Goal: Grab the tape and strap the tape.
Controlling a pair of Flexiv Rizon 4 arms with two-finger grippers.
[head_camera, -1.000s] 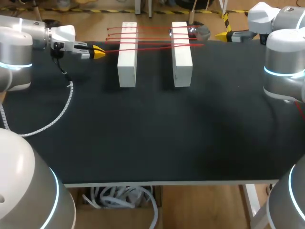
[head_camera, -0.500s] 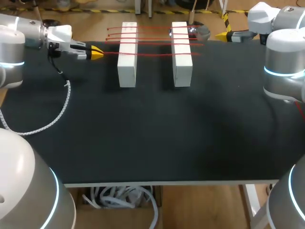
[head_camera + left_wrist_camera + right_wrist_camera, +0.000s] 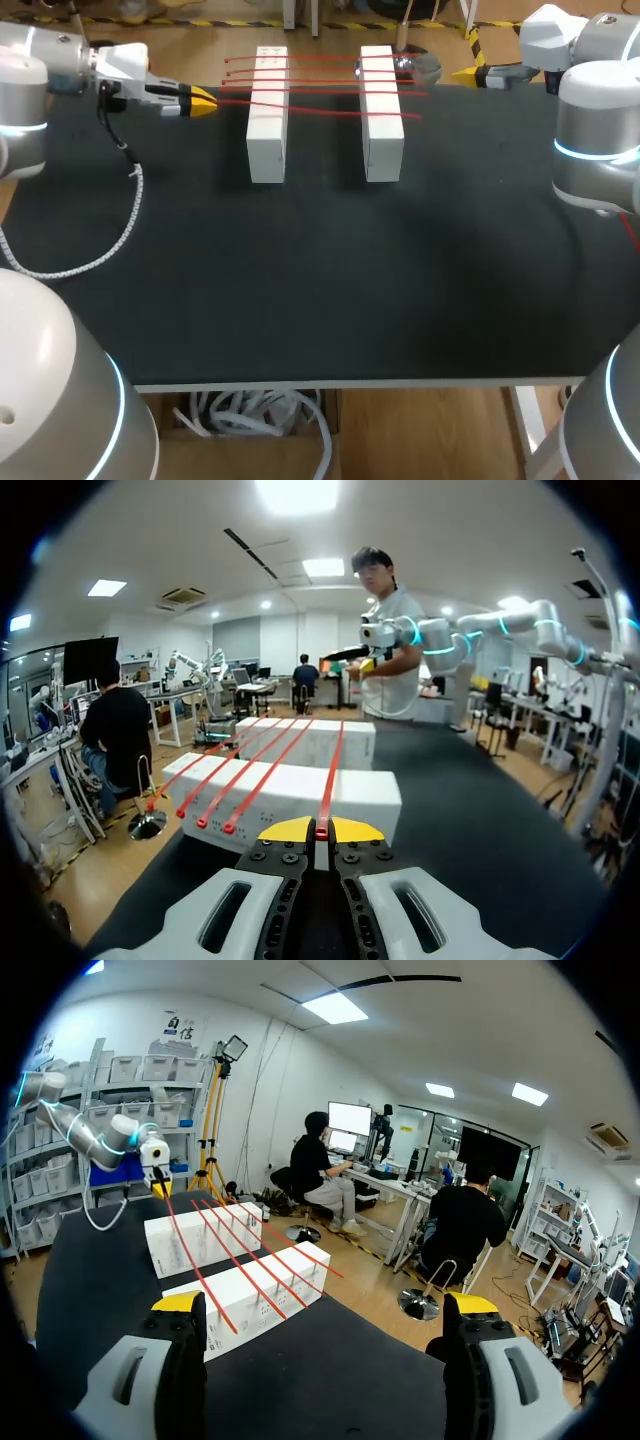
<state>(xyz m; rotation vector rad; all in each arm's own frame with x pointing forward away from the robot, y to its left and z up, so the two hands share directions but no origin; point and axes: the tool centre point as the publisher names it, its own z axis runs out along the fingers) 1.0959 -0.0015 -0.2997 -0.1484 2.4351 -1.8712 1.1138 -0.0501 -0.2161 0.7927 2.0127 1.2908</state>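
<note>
1. My left gripper (image 3: 205, 100) sits at the far left of the table (image 3: 320, 280), just left of the left white block (image 3: 267, 115), tips pointing right.
2. It's clenched on the end of one red tape strip (image 3: 320, 108). In the left wrist view the strip (image 3: 331, 770) comes straight out from btwn the two yellow tips of the gripper (image 3: 322, 830), which are pressed together on it.
3. From the gripper the held strip runs right across the tops of both blocks, left one first, then the right white block (image 3: 382, 115). Its free end pokes out just past the right block's right side. It slants a bit, w/ the right end nearer than the gripped end.
4. The other red strips (image 3: 320, 70) lie across the same two blocks farther back, roughly parallel, apart from the held one and from the gripper.
5. The blocks stand side by side w/ a gap btwn them, long sides running near to far.
6. My right gripper (image 3: 468, 74) is at the far right edge, tips pointing left, apart from the right block. In the right wrist view the gripper (image 3: 325, 1305) is spread wide w/ nothing btwn the fingers; blocks and strips lie ahead of it.
7. A white braided cable (image 3: 110, 240) hangs from the left arm and loops onto the table's left side.
</note>
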